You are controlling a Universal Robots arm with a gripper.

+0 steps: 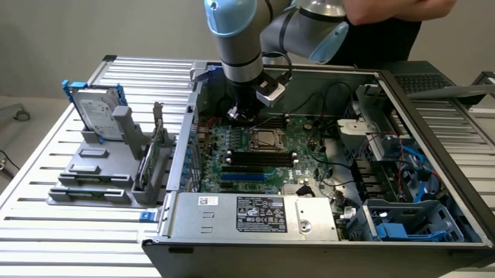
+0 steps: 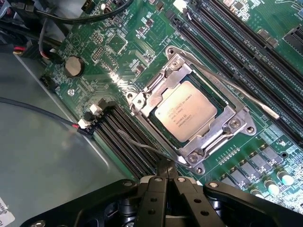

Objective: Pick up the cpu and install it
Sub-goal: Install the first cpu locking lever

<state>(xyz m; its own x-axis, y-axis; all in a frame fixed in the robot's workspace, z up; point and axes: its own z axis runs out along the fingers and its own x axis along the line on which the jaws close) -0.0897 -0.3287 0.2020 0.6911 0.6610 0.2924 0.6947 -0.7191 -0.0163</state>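
The cpu [image 2: 185,110], a flat square chip with a light silver face, lies seated in the metal-framed socket [image 2: 236,124] on the green motherboard [image 2: 118,61]. The socket's frame is down around the chip's edges. Two thin wire levers run along the socket's sides; one lever [image 2: 236,90] lies on the side away from my gripper, the other lever [image 2: 137,144] passes right by my fingertips. My gripper [image 2: 165,166] is shut with nothing held, its tip just off one corner of the socket. In the exterior view my gripper [image 1: 236,114] hangs low inside the open case, beside the socket [image 1: 267,139].
Black memory slots [image 1: 259,157] lie beside the socket. A power supply [image 1: 247,214] fills the case's near edge, and cables and drive bays [image 1: 395,168] crowd the exterior view's right. A hard drive [image 1: 97,107] stands on a grey fixture [image 1: 101,174] outside the case. A person [image 1: 386,14] stands behind.
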